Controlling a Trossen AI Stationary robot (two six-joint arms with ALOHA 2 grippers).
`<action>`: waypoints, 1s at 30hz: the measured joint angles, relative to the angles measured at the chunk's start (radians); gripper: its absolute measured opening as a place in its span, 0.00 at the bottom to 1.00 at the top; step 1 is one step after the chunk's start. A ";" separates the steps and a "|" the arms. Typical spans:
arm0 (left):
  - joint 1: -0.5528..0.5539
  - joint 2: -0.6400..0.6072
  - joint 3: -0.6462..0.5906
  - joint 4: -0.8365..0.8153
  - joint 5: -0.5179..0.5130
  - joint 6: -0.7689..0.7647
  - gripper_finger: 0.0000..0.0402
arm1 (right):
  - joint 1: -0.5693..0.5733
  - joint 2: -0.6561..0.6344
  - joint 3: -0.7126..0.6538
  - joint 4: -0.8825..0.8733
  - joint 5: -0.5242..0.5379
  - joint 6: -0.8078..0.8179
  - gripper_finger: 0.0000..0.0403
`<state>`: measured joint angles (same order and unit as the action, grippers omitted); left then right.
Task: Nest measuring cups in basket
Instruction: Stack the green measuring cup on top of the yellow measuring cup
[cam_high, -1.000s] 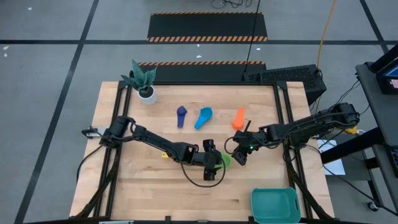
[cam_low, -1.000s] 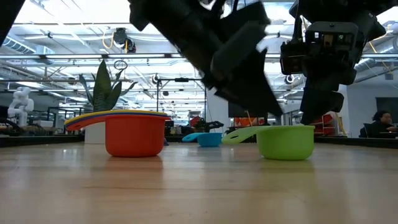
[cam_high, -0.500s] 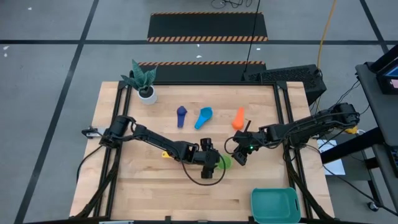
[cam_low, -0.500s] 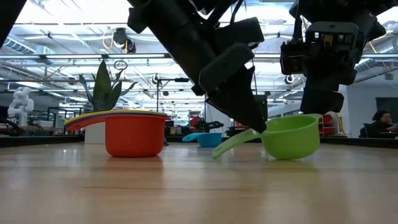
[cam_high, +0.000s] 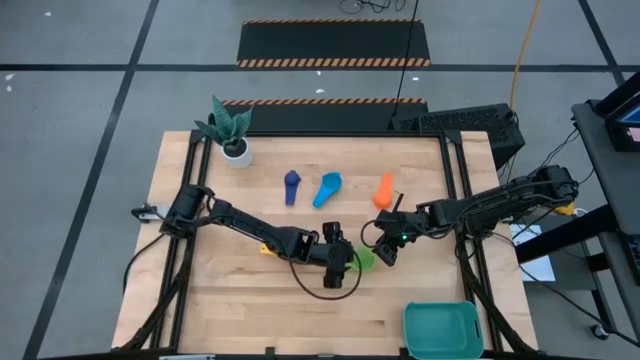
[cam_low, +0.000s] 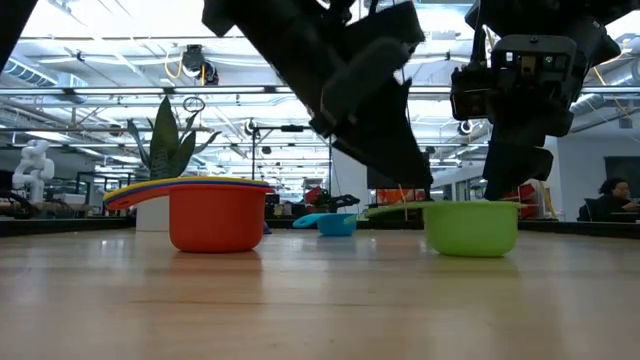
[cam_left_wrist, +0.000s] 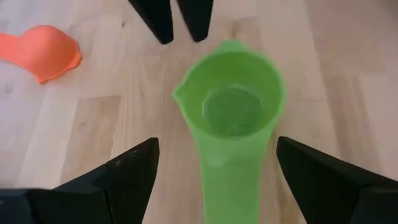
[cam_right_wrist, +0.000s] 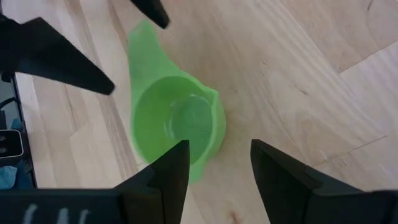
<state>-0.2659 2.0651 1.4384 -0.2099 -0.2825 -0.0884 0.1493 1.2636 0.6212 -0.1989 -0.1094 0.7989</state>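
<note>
Wooden table (cam_high: 230, 310): left end effector (cam_left_wrist: 211, 180) wide open astride green cup (cam_left_wrist: 231, 115), untouched; right end effector (cam_right_wrist: 214, 158) part-open above.

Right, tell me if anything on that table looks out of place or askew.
Nothing looks damaged or spilled. The green cup sits upright between the open left gripper and the right gripper, neither holding it. The orange cup lies tipped over, and the teal basket holds no cups yet.

Dark jointed arms — black cables
</note>
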 joint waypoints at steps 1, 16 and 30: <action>-0.004 -0.006 0.000 -0.010 -0.001 -0.005 0.82 | 0.000 0.000 0.000 0.000 0.000 0.000 0.40; -0.028 -0.006 0.000 -0.037 -0.008 -0.083 0.82 | 0.000 0.000 0.000 -0.011 0.001 0.000 0.40; -0.052 0.045 -0.010 -0.023 -0.127 -0.125 0.82 | 0.000 0.000 0.000 -0.019 0.002 -0.007 0.40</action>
<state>-0.3176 2.1098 1.4284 -0.2325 -0.4094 -0.2139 0.1493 1.2640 0.6212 -0.2183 -0.1070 0.7918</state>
